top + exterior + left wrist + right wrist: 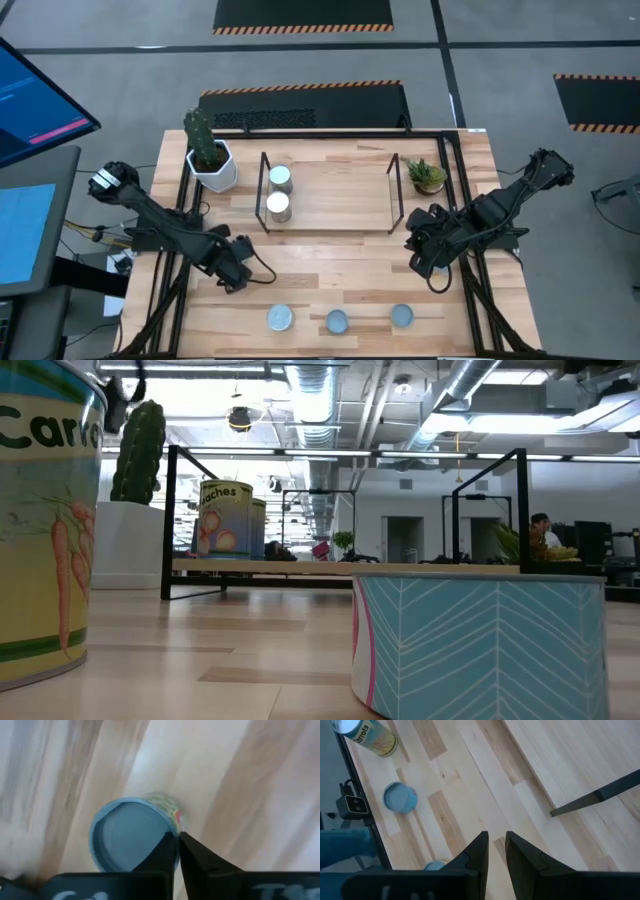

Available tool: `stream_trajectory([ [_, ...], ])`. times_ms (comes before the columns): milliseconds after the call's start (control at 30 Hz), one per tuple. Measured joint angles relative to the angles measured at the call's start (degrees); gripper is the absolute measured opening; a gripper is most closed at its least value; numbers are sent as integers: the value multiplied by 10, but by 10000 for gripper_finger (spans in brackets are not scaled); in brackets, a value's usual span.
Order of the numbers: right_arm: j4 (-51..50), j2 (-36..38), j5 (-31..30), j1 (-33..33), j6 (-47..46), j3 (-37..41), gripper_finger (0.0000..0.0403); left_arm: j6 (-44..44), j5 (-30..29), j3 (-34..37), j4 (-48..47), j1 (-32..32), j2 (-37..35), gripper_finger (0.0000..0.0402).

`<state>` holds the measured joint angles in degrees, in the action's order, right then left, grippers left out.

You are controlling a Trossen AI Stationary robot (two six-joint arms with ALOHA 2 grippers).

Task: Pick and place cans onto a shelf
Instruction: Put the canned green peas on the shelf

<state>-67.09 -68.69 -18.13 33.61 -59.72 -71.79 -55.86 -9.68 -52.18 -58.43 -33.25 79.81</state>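
I see the shelf [330,190] already holding two cans [279,193] at its left end, with three more lined up along the table's near edge. My left gripper [236,272] moves quickly above the table, fingers closed on the rim of a blue-topped can [131,840]. I judge I should keep hold of it, carry it to the shelf, then release. The right gripper [428,256] waits, slightly parted, empty.
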Motion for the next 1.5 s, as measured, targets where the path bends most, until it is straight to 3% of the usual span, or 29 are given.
stream_trajectory([
  [300, -2, 0, 0, 0, 2, 0, 90, 108, -11, -149, 11, 55, -1, 1],
  [500, -2, 0, 0, 0, 2, 0, 90, 283, -16, -222, 139, 163, 25, 0],
  [733, -2, 0, 2, 1, 2, 0, 90, 495, 0, -347, 189, 307, 161, 0],
  [900, -2, 0, 2, 1, 2, 0, 90, 574, 25, -469, 177, 371, 286, 0],
  [1233, -2, 0, 3, 1, 2, 0, 90, 645, 33, -655, 119, 402, 462, 0],
  [1500, -2, 0, 9, 1, 2, 0, 90, 667, 34, -701, 95, 403, 519, 0],
])
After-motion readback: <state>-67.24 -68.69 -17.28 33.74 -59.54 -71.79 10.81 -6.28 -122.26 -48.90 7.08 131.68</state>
